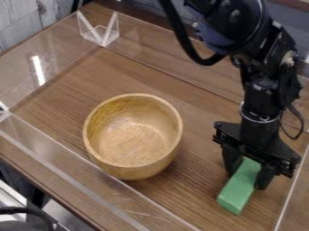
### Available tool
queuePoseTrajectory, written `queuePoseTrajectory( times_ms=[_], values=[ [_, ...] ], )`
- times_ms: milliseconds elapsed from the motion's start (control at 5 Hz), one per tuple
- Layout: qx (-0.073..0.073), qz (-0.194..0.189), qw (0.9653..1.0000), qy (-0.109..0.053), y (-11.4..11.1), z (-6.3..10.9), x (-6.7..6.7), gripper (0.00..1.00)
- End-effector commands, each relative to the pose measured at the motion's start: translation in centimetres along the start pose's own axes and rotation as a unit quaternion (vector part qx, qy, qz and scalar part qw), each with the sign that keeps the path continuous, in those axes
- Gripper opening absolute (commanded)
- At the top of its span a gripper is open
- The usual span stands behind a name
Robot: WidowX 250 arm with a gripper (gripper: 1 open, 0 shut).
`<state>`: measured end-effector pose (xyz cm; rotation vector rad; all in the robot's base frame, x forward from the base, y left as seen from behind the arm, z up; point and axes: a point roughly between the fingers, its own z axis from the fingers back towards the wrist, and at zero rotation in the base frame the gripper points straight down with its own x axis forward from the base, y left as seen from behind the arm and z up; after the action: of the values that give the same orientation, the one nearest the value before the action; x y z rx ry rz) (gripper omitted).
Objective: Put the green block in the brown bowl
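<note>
Grasping is the step in hand: the hand is clenched on one end of the green block, which lies on the table beneath it. Next calls for a lift above the brown bowl's thick rim (the only real obstacle), just beside the hand; the white wire-like object sits well beyond, out of the way.
</note>
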<state>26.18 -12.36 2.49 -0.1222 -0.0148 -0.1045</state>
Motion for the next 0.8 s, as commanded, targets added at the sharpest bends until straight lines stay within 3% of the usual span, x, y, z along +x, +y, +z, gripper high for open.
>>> queuePoseTrajectory(
  times_ms=[0, 200, 400, 600],
  values=[
    [-0.007, 0.004, 0.9998, -0.016, -0.1, 1.9, 0.4, 0.0],
    [-0.011, 0.01, 0.9998, -0.016, -0.1, 3.6, 0.2, 0.0],
    [-0.017, 0.03, 0.9988, -0.034, 0.6, 7.6, 0.3, 0.0],
    [-0.017, 0.07, 0.9956, -0.06, 2.6, 12.9, 1.2, 0.0]
  ],
)
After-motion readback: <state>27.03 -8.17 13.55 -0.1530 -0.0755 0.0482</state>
